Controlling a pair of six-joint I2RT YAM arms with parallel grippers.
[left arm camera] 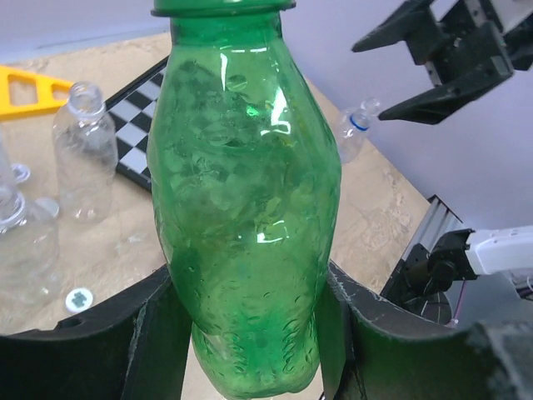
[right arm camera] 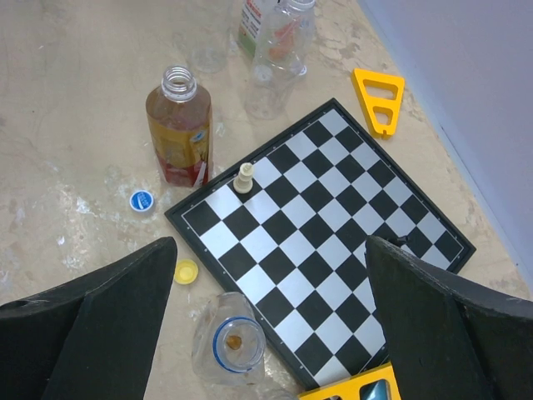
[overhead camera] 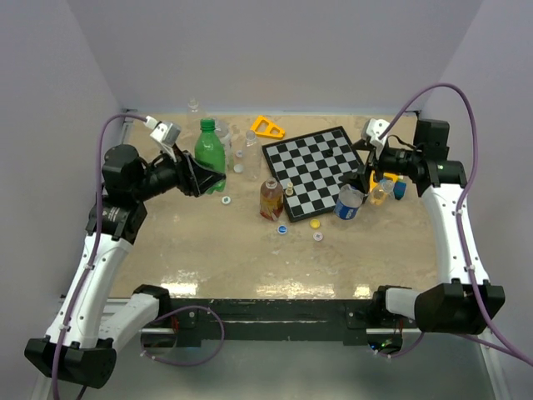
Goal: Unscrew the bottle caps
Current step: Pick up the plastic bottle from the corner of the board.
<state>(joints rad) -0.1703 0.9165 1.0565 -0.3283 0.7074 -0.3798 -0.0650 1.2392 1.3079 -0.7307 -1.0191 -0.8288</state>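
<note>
Left gripper (overhead camera: 208, 177) clamped on green bottle (overhead camera: 210, 148); clear bottles (left arm camera: 83, 150) crowd beside it. Right gripper (right arm camera: 266, 333) spread apart above uncapped blue-label bottle (right arm camera: 229, 342) at chessboard (overhead camera: 321, 167) edge. Amber bottle (overhead camera: 271, 198) uncapped. Three loose on tabletop (overhead camera: 208, 250) nearby: blue cap (overhead camera: 282, 229), yellow cap (overhead camera: 315, 222), white cap (overhead camera: 317, 236).

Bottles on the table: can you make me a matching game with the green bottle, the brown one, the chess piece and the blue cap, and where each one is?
1 green bottle
2 brown bottle
3 chess piece
4 blue cap

A on the chessboard
B held in the left gripper
C loose on the table
D standing beside the chessboard, no cap

Pairs: 1-B, 2-D, 3-A, 4-C
</note>
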